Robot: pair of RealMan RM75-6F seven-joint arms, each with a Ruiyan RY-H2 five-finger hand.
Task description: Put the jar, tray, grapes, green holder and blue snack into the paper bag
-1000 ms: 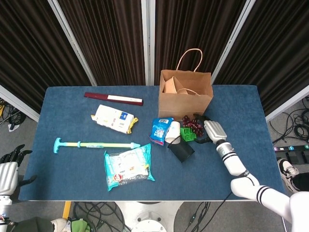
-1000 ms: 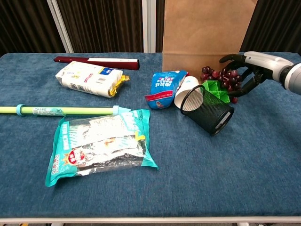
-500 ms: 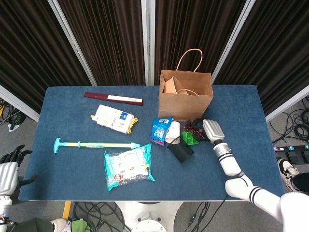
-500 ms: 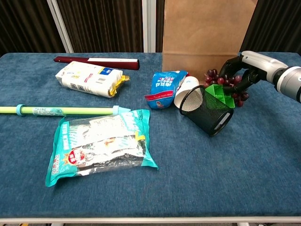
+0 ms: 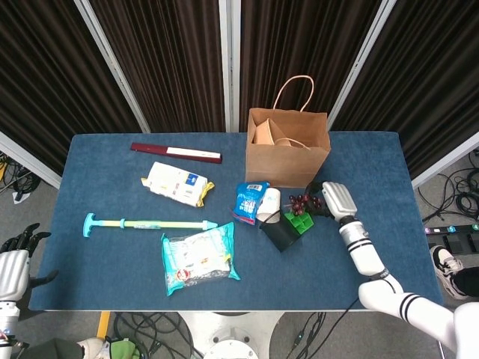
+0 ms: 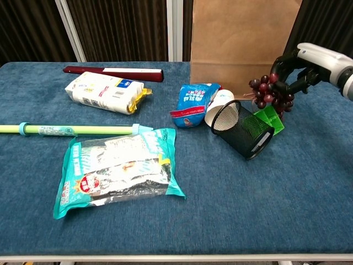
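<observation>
Now right hand [image 6: 300, 69] fingers clamped on grapes [image 6: 271, 93], lifted just in front of paper bag [image 6: 242, 38]; green holder [image 6: 270, 118] below. Left hand [image 5: 13, 258] empty, fingers apart.

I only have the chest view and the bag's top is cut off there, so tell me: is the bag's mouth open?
Observer: Yes. In the head view the bag stands upright with its mouth open. A tan shape shows inside, but I cannot tell what it is.
Operator: Are the grapes over the mouth?
Observer: No. The right hand holds the grapes in front of the bag, near the green holder, on the near side of the mouth.
Operator: Where is the left hand?
Observer: The left hand is off the near left corner of the table, holding nothing.
</observation>
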